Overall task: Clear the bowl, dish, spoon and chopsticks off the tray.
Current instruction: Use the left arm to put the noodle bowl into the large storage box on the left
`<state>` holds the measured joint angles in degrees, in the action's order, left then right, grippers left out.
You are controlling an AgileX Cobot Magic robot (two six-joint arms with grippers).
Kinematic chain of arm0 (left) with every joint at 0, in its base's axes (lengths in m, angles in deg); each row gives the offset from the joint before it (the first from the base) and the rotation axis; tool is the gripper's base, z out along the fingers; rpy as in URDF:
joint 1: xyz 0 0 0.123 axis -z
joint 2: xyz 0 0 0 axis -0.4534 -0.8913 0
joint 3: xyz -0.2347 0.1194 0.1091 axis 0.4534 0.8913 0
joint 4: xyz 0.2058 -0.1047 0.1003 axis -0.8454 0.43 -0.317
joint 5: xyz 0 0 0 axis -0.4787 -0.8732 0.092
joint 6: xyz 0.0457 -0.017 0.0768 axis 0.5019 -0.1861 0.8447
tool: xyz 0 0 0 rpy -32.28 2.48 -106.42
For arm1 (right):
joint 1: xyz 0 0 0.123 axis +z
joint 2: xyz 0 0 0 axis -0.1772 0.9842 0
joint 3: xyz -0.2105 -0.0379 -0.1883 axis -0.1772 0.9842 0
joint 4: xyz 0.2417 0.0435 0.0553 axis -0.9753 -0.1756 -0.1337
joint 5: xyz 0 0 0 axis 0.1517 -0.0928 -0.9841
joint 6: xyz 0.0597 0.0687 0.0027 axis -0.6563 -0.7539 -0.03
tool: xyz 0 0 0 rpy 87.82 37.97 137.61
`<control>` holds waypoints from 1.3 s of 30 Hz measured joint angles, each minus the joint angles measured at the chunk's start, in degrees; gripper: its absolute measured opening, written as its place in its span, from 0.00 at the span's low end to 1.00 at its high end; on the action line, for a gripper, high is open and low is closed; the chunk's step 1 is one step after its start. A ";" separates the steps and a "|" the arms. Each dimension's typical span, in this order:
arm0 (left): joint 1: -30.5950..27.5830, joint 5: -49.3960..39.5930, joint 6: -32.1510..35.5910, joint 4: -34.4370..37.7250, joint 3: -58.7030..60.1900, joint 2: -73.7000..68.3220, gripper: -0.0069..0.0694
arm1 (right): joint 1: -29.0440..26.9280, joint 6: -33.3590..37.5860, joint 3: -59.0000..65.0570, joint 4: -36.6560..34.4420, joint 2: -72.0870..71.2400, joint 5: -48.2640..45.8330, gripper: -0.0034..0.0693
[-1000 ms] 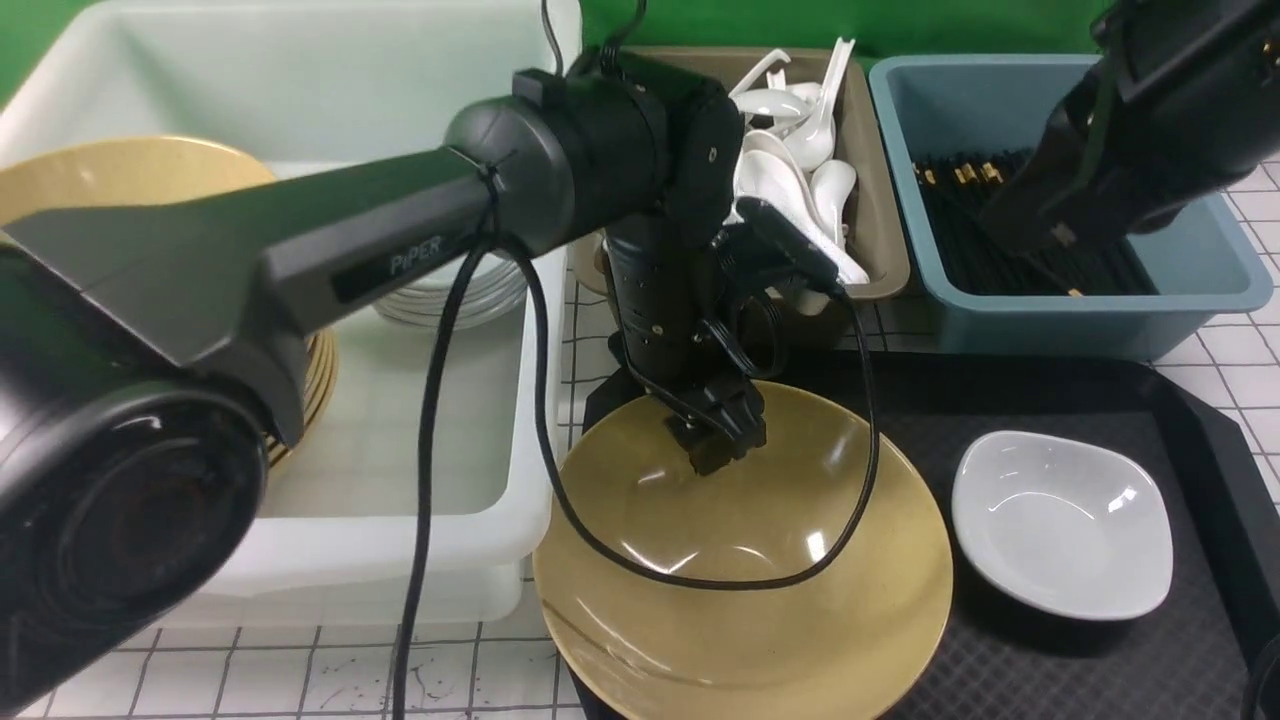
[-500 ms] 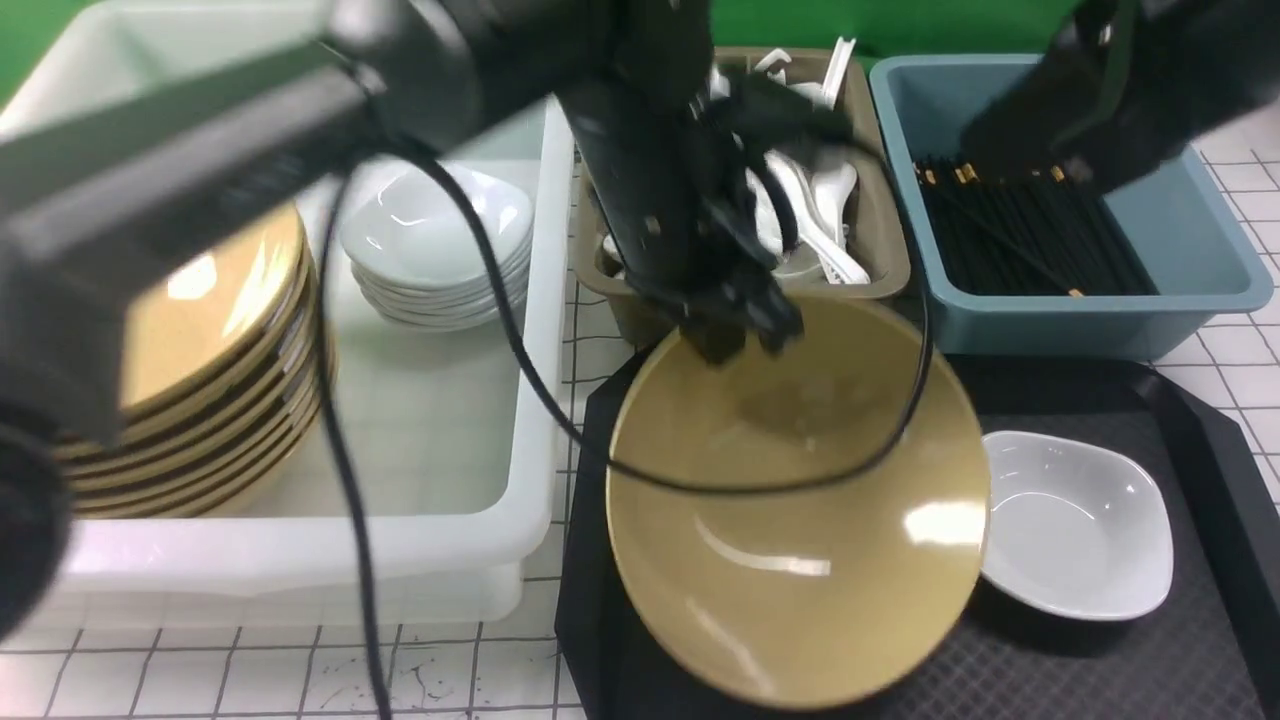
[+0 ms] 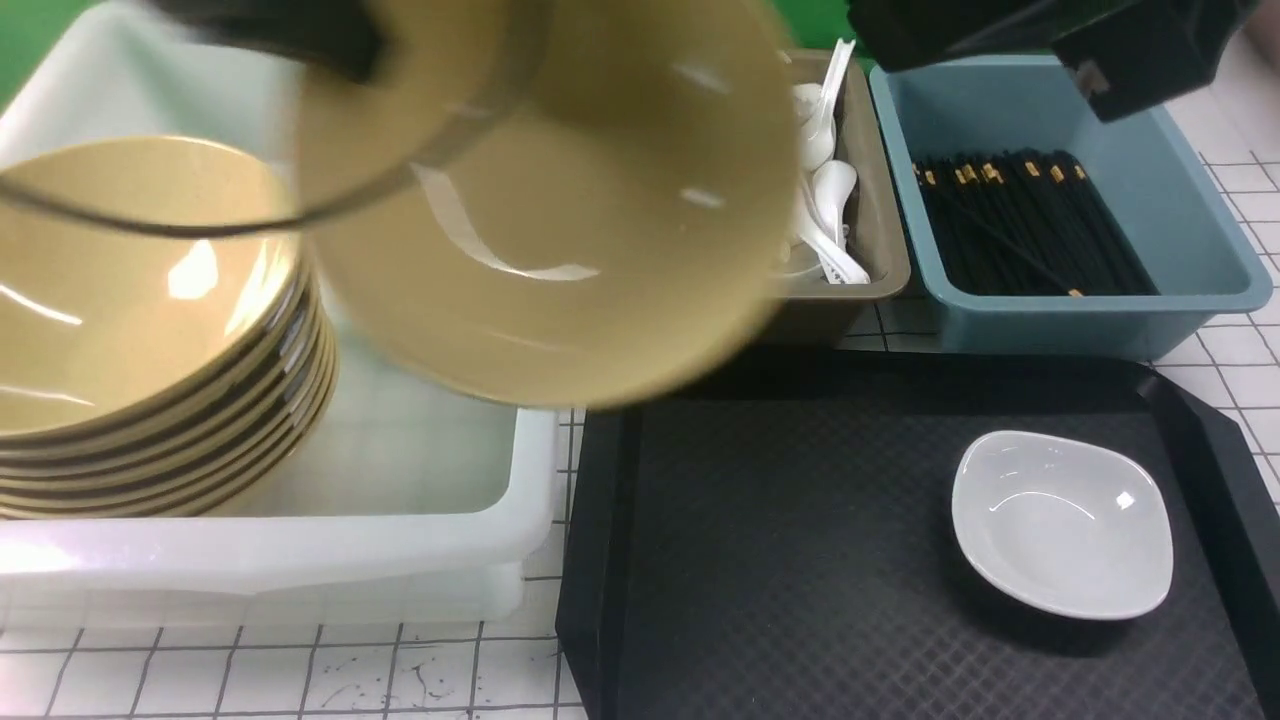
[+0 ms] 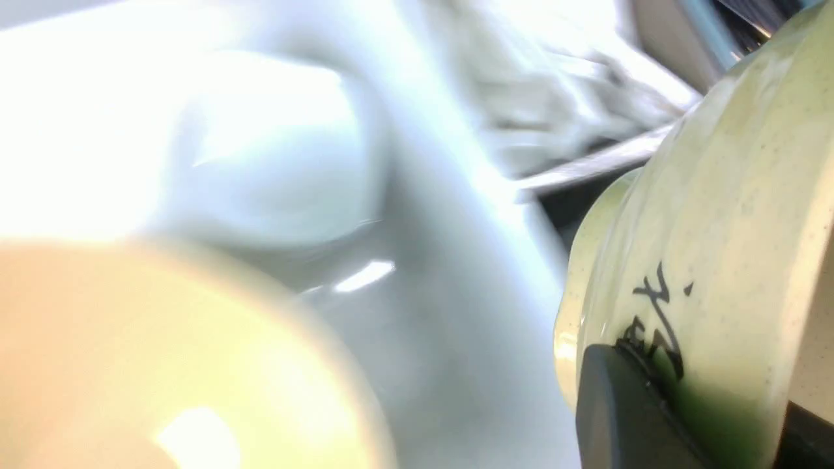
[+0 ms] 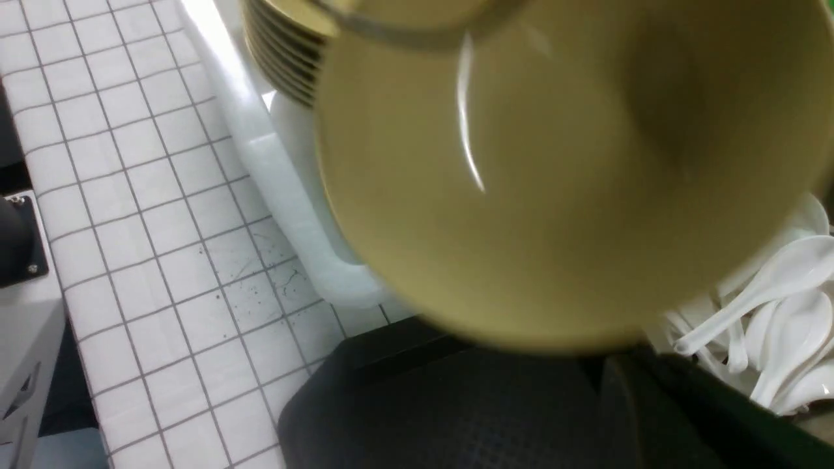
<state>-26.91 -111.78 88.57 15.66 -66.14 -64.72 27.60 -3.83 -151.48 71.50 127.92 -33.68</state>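
1. The bowl (image 3: 560,230) was glossy mustard-tan.
2. The tray (image 3: 800,560) was black, with a diamond texture.
3. The dish (image 3: 1060,525) was white.
4. The chopsticks (image 3: 1020,230) were black with gold bands, in a blue bin (image 3: 1100,325).

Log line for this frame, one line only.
stage: bowl transfer | left gripper holds bowl lifted, tilted, partly over white tub | dish on tray

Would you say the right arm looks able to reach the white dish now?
Probably yes: the dish lies uncovered on the tray, on the right arm's side; the bowl hangs far left.
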 joint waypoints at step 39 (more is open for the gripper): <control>-30.10 8.40 -2.88 -1.12 16.97 6.66 0.89 | 0.04 -0.02 0.00 3.96 0.18 -0.02 0.11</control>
<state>-57.00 -103.38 85.68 14.54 -49.17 -58.05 27.64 -3.84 -151.48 75.46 128.10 -33.70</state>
